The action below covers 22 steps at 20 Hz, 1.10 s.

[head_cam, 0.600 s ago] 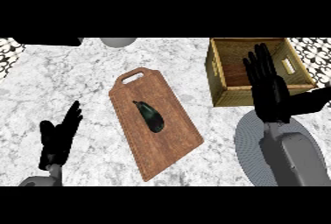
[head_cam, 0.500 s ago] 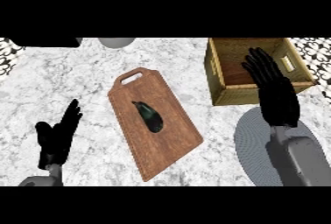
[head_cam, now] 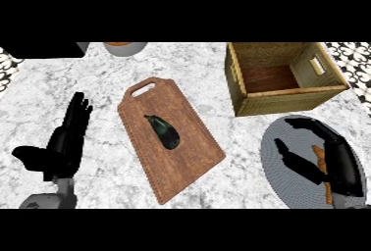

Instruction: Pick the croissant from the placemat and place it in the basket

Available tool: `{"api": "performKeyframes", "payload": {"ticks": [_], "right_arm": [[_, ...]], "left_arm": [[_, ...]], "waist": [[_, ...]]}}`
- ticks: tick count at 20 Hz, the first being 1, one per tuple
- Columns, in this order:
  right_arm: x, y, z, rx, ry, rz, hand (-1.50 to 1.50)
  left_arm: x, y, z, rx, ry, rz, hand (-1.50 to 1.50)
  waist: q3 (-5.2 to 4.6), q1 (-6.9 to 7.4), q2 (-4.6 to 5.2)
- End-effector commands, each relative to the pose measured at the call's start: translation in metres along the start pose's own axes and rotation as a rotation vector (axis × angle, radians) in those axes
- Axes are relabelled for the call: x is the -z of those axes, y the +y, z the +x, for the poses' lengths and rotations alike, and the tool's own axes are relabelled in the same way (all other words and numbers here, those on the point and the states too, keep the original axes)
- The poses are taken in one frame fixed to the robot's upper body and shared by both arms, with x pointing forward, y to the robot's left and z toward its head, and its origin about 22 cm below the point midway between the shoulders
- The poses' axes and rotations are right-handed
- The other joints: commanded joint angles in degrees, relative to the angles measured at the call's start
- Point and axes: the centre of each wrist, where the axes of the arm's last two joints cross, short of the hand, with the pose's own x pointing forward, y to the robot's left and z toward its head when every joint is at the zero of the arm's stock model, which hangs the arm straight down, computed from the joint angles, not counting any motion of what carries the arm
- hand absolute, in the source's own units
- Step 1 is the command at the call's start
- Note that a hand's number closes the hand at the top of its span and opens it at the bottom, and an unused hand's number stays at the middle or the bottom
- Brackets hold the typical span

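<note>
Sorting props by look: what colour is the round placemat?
Grey, finely woven placemat; head view shows it best.

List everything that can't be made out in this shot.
Head view:
- Croissant: mostly hidden under the right hand; only orange slivers show.
- Placemat: its right side is hidden by the forearm and cut off by the picture's edge.
- Bowl: cut off at the top, contents only partly seen.
- Dark object: cut off at the top left, unidentifiable.
</note>
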Motion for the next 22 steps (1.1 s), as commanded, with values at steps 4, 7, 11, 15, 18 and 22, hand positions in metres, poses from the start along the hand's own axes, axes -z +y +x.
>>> {"api": "performKeyframes", "payload": {"ticks": [4, 7, 11, 15, 18, 22], "right_arm": [[-0.048, 0.02, -0.011, -0.289, 0.119, -0.331, -1.5], [-0.062, -0.011, -0.033, -0.482, 0.241, -0.444, -1.5], [-0.062, -0.067, -0.032, -0.712, 0.393, -0.429, -1.5], [-0.07, -0.084, -0.018, -0.865, 0.568, -0.259, -1.5], [-0.063, -0.076, 0.015, -0.889, 0.644, -0.171, -1.5], [-0.053, -0.059, 0.077, -0.855, 0.697, -0.07, -1.5]], "left_arm": [[-0.006, -0.013, 0.007, -0.027, -0.04, -0.014, 0.0], [-0.016, -0.008, 0.002, -0.02, -0.04, 0.004, 0.0], [-0.012, -0.001, 0.012, -0.017, -0.055, -0.005, 0.0], [-0.017, 0.001, 0.006, 0.007, -0.048, 0.001, 0.0], [-0.02, -0.009, 0.007, -0.008, -0.056, -0.029, 0.0], [-0.011, -0.015, 0.014, -0.019, -0.067, -0.04, 0.0]], "waist": [[-0.16, -0.2, 0.28], [-0.48, -0.58, 0.28], [-0.81, -0.75, 0.46], [-1.0, -0.13, 0.73], [-0.78, 1.02, 0.7], [-0.43, 1.53, 0.79]]}}
